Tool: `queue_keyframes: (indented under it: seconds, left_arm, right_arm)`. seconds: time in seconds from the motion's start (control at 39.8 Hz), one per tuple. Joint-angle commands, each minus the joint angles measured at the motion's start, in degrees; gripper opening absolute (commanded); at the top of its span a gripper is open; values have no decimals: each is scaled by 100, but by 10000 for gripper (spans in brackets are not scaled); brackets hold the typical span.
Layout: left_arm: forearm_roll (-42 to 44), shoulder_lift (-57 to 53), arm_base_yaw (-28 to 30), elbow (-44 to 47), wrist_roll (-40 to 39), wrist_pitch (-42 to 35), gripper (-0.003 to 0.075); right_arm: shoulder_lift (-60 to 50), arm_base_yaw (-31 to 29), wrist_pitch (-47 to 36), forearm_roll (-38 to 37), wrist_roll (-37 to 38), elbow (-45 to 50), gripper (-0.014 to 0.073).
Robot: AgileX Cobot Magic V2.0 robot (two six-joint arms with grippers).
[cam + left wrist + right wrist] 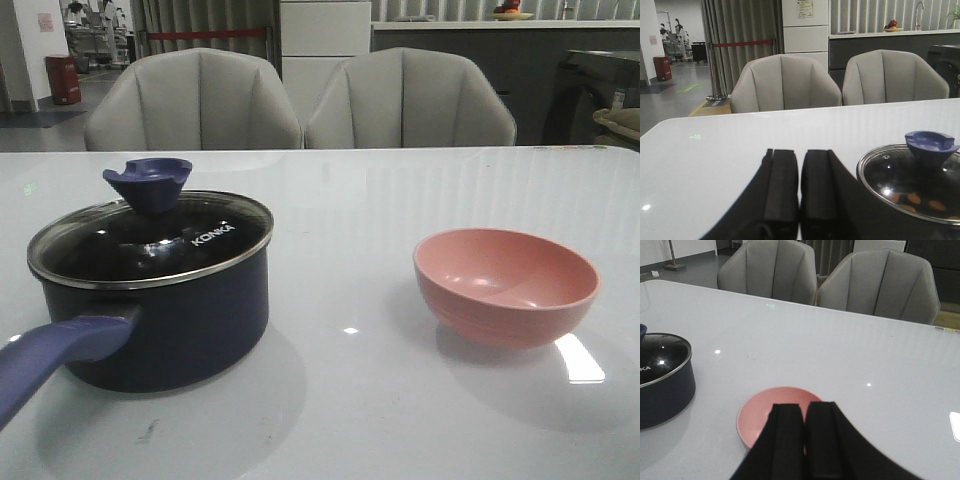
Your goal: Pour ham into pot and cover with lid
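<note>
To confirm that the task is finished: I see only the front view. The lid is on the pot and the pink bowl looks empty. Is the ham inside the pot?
Observer: Yes. The left wrist view shows orange ham chunks through the glass lid.
Operator: I see no arms. Where is the left one?
Observer: The left gripper is near the lid, fingers pressed together, holding nothing.
Operator: And the right one?
Observer: The right gripper is shut and empty too, with the pink bowl just beyond its fingers.
</note>
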Motion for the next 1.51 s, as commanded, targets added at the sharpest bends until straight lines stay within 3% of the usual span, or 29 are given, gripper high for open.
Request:
queue_keyframes:
  seconds: [0.0,0.35,0.55,0.73,0.9,1.48]
  left_arm:
    - [-65,-118,5,181,-32,-437,113]
    - [-65,-118,5,181,-32,-437,113]
    - [-65,-118,5,181,-32,-437,113]
    - [-65,-118,5,181,-32,-437,113]
    - [-65,-118,5,181,-32,-437,113]
    - [-65,-118,5,181,-32,-437,113]
  right_arm:
    - [40,20,-433,29,-50,-156,143]
    - [-23,8,-543,-79,39,49,143]
    - [-618,-286,-808,-1342,1374,474,143]
    - [-1290,-745,-822,-1653,2015,1054,143]
    - [-1802,-891,-892,-1720,2233,1552,143]
    - [-1796,-883,-969,-2025,2486,1547,143]
